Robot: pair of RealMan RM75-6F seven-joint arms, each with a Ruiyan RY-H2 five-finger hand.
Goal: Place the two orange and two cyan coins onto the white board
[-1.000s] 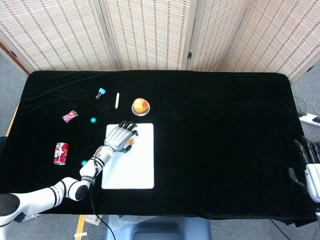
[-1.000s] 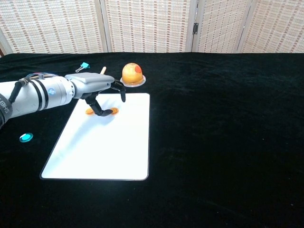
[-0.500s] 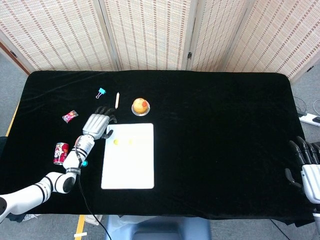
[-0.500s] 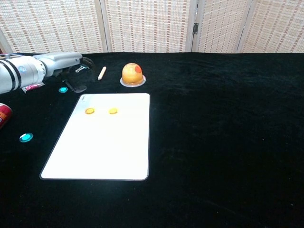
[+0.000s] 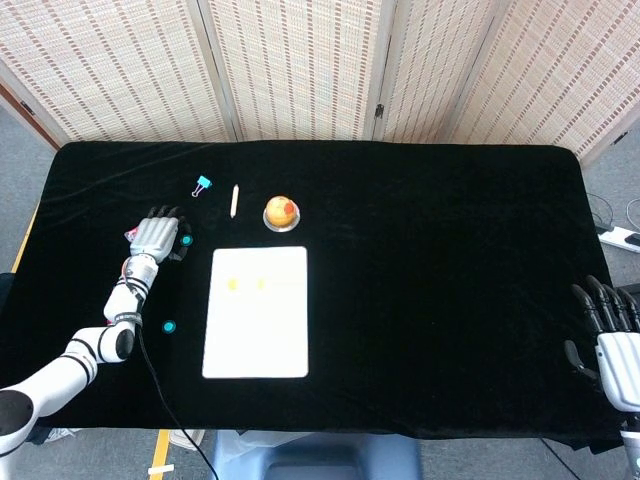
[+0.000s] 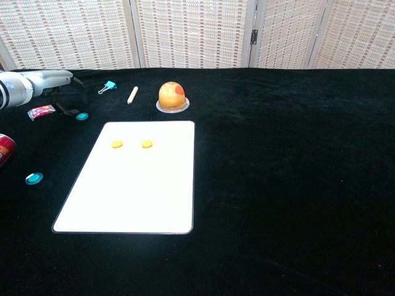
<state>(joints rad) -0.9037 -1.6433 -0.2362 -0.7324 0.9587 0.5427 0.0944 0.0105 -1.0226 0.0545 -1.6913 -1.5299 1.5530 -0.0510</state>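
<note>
Now that both orange coins (image 6: 131,144) lie on the white board (image 6: 129,185), I have swung my left hand (image 5: 155,234) off it to the far cyan coin (image 6: 82,116), fingers apart and holding nothing (the near cyan coin (image 6: 34,179) waits too).

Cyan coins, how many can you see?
2. One cyan coin lies on the black cloth by the left robot hand; the other cyan coin lies nearer, left of the white board.

A lab setup: black-draped table (image 5: 430,280) before woven screens (image 5: 300,70) (folding)
</note>
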